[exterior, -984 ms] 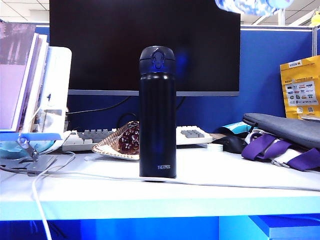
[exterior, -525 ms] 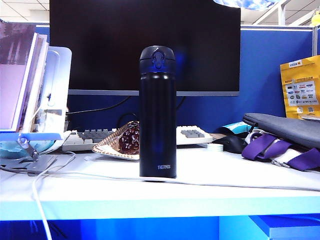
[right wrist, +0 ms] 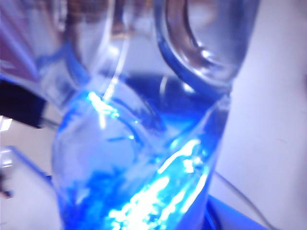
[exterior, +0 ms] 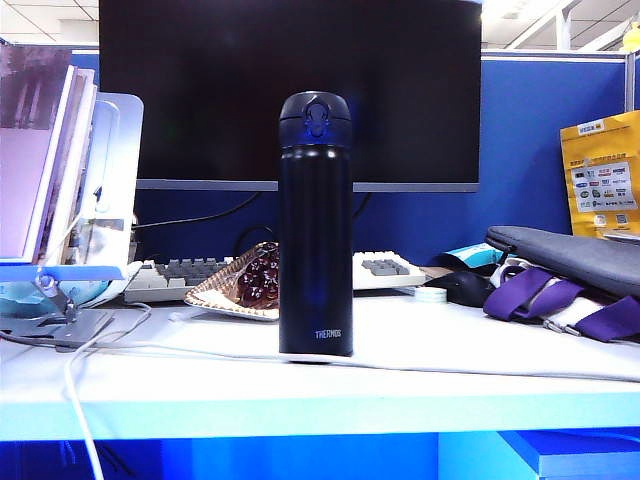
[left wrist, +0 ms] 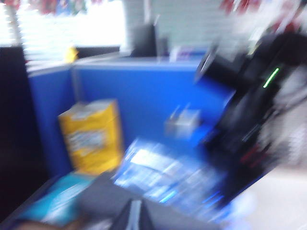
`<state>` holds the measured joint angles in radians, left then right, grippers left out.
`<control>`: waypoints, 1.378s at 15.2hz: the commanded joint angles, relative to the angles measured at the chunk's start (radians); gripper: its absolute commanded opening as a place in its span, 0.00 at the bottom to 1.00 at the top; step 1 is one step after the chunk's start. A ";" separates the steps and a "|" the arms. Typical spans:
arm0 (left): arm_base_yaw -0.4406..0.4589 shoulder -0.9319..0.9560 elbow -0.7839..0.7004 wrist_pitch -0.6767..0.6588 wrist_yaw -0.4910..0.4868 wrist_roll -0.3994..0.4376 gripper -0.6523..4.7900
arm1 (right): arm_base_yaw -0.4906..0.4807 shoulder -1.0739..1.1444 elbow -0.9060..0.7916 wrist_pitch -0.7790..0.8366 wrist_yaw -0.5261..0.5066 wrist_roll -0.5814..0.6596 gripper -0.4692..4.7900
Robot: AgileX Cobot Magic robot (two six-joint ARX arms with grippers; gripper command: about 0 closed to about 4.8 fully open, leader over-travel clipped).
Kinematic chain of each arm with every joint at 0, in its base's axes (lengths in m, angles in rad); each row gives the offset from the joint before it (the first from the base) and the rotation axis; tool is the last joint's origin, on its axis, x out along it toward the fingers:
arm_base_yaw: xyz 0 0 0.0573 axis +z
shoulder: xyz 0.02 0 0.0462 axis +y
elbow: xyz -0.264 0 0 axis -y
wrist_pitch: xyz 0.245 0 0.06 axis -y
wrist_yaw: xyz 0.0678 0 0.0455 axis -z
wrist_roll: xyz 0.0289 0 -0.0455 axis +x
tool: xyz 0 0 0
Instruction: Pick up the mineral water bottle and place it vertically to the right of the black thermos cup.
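Observation:
The black thermos cup (exterior: 315,225) stands upright mid-table in the exterior view; neither gripper nor the bottle shows there. The clear mineral water bottle (right wrist: 134,158) fills the right wrist view very close up and hides the fingers. In the blurred left wrist view the mineral water bottle (left wrist: 163,175) hangs in the air at the tip of the black right arm, whose right gripper (left wrist: 218,187) is shut on it. My left gripper (left wrist: 136,218) shows only as two dark fingertips pressed close together, shut and empty, in the air away from the bottle.
A black monitor (exterior: 290,90) and keyboard (exterior: 185,275) stand behind the thermos. Beside it are a plate of dark snacks (exterior: 245,285) and a white cable (exterior: 450,368) along the front. Books (exterior: 50,160) stand left. A grey bag with purple straps (exterior: 565,275) and a yellow packet (exterior: 600,175) are right.
The blue-white bottle seen at the top right edge of the exterior view has risen out of that view. The thermos has not moved.

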<state>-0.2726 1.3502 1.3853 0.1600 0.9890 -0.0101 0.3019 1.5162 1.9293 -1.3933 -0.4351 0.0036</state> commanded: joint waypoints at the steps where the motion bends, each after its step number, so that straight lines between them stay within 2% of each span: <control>1: -0.006 -0.005 0.007 -0.091 -0.275 0.549 0.25 | 0.000 -0.011 0.013 0.067 -0.092 0.004 0.37; 2: -0.021 -0.005 0.007 -0.073 -0.370 0.666 0.29 | 0.000 -0.012 0.013 0.065 -0.108 0.005 0.37; 3: -0.024 -0.005 0.007 -0.047 -0.405 0.716 0.29 | 0.000 -0.011 0.013 0.065 -0.126 0.008 0.37; 5: -0.025 -0.005 0.007 0.018 -0.410 0.805 0.29 | 0.001 -0.008 0.012 0.087 -0.201 0.021 0.37; 7: -0.032 -0.005 0.007 0.050 -0.398 0.866 0.29 | 0.001 -0.006 0.011 0.119 -0.301 0.035 0.37; 10: -0.032 -0.011 0.007 0.128 -0.306 0.822 0.29 | 0.001 -0.006 0.011 0.264 -0.480 0.140 0.37; 11: -0.032 -0.012 0.007 0.188 -0.280 0.814 0.29 | 0.001 -0.006 0.011 0.324 -0.569 0.189 0.37; 12: -0.032 -0.012 0.007 0.235 -0.277 0.816 0.29 | 0.001 -0.006 0.011 0.356 -0.605 0.212 0.37; 13: -0.032 -0.012 0.007 0.292 -0.264 0.879 0.35 | 0.001 -0.006 0.012 0.389 -0.624 0.240 0.37; 15: -0.032 -0.012 0.007 0.340 -0.278 1.035 0.36 | 0.001 -0.006 0.011 0.408 -0.633 0.263 0.37; 16: -0.032 -0.010 0.007 0.346 -0.310 1.085 0.36 | 0.001 -0.006 0.011 0.421 -0.655 0.271 0.37; 18: -0.032 0.011 0.006 0.331 -0.341 1.123 0.37 | 0.037 -0.005 0.011 0.507 -0.686 0.335 0.37; 19: -0.032 0.018 0.006 0.310 -0.342 1.136 0.44 | 0.055 -0.006 0.011 0.553 -0.690 0.371 0.37; 20: -0.032 0.026 0.006 0.294 -0.327 1.136 0.64 | 0.083 -0.005 0.011 0.618 -0.692 0.418 0.37; 21: -0.063 0.034 0.006 0.270 -0.317 1.137 0.90 | 0.142 0.006 0.011 0.670 -0.694 0.449 0.37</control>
<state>-0.3119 1.3827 1.3872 0.4435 0.6605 1.1233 0.4202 1.5234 1.9293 -0.8078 -1.1072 0.4343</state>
